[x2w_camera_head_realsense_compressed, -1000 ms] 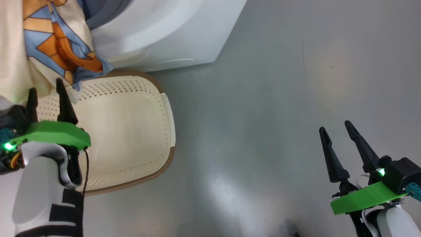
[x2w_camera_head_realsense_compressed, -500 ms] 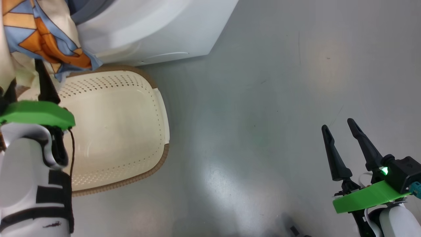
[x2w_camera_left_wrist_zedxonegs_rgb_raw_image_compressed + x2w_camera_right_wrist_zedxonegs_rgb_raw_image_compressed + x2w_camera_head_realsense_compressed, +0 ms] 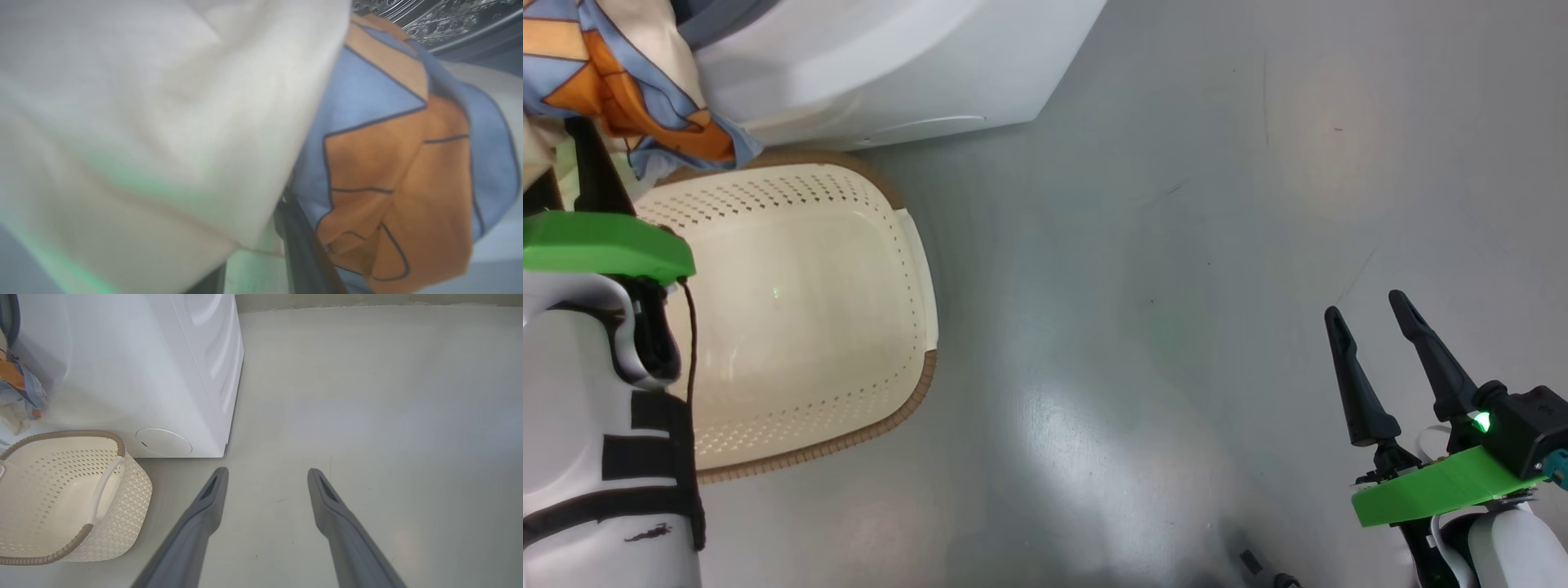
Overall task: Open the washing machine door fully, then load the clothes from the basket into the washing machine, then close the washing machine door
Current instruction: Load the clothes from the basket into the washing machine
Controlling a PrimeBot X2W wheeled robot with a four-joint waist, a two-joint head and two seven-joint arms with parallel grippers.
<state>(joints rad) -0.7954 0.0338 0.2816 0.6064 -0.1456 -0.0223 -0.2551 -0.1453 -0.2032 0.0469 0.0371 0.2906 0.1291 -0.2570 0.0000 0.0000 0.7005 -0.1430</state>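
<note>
Currently on record, item by item:

1. Left fingers (image 3: 595, 175): tips pushed into the clothes (image 3: 613, 73). Cloth hides them, so I cannot tell whether they are clamped on fabric or only pressed against it. In the left wrist view one dark finger shows at the seam between two pieces of cloth.
2. Cream piece (image 3: 143, 122): left of that finger, draped over its partner.
3. Printed piece (image 3: 388, 163): blue with orange shapes, right of that finger. The bundle hangs at the machine's mouth.
4. Drum (image 3: 433, 16): perforated steel, beyond the fingertips, past the printed piece.
5. Basket (image 3: 768, 204): cream with a brown rim, just right of the left fingers and below the clothes.
6. Machine (image 3: 890, 65): white, ahead of the left fingers, just behind the basket.
7. Right fingers (image 3: 1364, 408): spread apart over the grey floor (image 3: 1176, 245), well apart from the basket. In the right wrist view the basket (image 3: 122, 506) sits to their left and the machine (image 3: 122, 367) ahead-left.
</note>
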